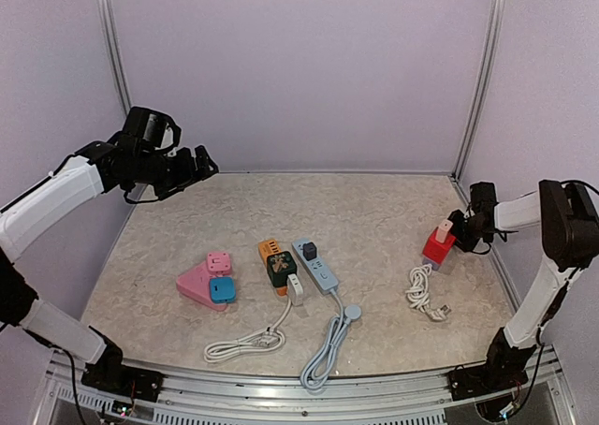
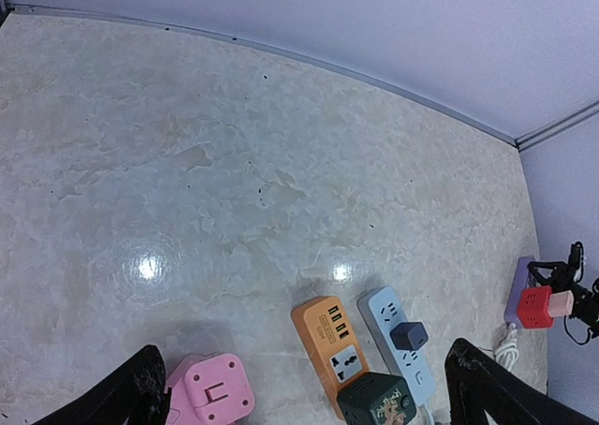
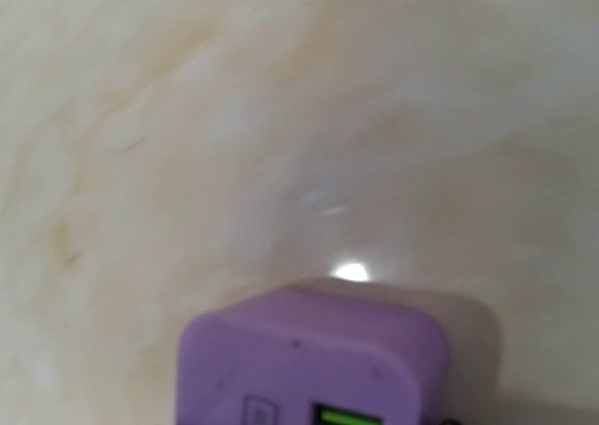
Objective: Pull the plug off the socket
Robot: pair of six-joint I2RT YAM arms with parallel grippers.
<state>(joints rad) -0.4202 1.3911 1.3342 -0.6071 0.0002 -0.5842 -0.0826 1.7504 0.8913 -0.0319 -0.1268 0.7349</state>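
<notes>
Where the task's thing sits: pink plug [image 1: 444,228] seated in the red socket cube [image 1: 436,250], right side of the desk [image 1: 374,210].
Right jaws: just beside the plug; clenched or released, cannot tell.
Left jaws: spread wide, empty, far left.

Even bright overhead light, soft shadows, 2 glare spots lower ctr on tabletop [image 2: 234,144], right wrist view blurry, top view sharp

A pale pink plug [image 1: 444,228] sticks up from a red cube socket [image 1: 435,251], seated in it, far right on the table [image 1: 374,210].
</notes>
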